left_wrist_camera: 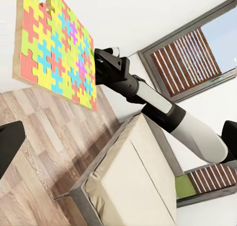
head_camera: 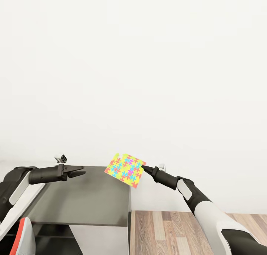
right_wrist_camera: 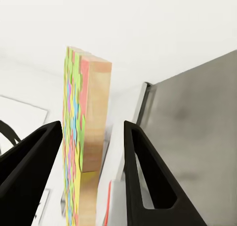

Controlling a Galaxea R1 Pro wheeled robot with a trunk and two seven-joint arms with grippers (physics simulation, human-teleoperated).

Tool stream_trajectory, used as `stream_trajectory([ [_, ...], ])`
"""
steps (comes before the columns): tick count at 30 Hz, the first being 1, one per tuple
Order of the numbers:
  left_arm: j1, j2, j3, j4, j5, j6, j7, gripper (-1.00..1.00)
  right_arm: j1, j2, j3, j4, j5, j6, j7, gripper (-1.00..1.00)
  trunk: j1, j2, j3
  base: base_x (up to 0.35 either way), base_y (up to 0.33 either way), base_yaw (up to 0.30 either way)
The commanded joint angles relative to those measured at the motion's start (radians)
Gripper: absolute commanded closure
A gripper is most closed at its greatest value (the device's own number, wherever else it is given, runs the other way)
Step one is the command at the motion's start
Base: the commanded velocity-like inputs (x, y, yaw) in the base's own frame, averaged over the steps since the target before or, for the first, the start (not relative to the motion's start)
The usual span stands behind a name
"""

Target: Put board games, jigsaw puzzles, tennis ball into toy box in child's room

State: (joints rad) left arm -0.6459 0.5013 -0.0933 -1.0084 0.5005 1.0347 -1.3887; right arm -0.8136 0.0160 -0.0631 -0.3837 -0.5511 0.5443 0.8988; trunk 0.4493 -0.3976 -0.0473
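A jigsaw puzzle (head_camera: 125, 169), a thin square of yellow, blue, pink and green pieces, hangs tilted in the air above the right edge of the dark grey cabinet (head_camera: 85, 195). My right gripper (head_camera: 144, 168) is shut on its right edge. In the right wrist view the puzzle (right_wrist_camera: 84, 137) stands edge-on between the two black fingers (right_wrist_camera: 148, 176). My left gripper (head_camera: 82, 171) hovers open and empty over the cabinet top, left of the puzzle (left_wrist_camera: 54, 48). The beige bed (left_wrist_camera: 133, 181) lies behind the right arm. The toy box, tennis ball and board games are out of view.
A plain white wall (head_camera: 133, 80) rises just behind the cabinet. Wood-plank floor (head_camera: 178, 232) lies to the cabinet's right, under my right arm (head_camera: 207, 210). A dark-framed window with slatted blinds (left_wrist_camera: 187, 58) stands beyond the bed.
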Motion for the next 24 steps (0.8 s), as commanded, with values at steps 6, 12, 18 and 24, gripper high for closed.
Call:
stream_trajectory([
  [6, -0.001, 0.006, -0.003, 0.001, 0.003, 0.010, -0.003, -1.00, -0.001, 0.002, -0.007, 0.000, 0.000, 0.008, 0.002, 1.00, 0.001, -0.002, -0.002, 0.000, 0.000, 0.231],
  [12, -0.001, 0.006, -0.003, 0.001, 0.002, 0.010, -0.003, -1.00, -0.001, 0.001, -0.007, 0.000, 0.000, 0.008, 0.002, 1.00, 0.001, -0.002, -0.002, 0.000, 0.000, 0.282],
  [18, -0.001, 0.006, -0.003, 0.001, 0.001, 0.010, -0.003, -1.00, -0.001, 0.002, -0.007, 0.000, 0.000, 0.008, 0.002, 1.00, 0.001, -0.002, -0.002, 0.000, 0.000, 0.287],
  [24, -0.001, 0.006, -0.003, 0.001, 0.001, 0.010, -0.003, -1.00, -0.001, 0.002, -0.007, 0.000, 0.000, 0.008, 0.002, 1.00, 0.001, -0.002, -0.002, 0.000, 0.000, 0.288],
])
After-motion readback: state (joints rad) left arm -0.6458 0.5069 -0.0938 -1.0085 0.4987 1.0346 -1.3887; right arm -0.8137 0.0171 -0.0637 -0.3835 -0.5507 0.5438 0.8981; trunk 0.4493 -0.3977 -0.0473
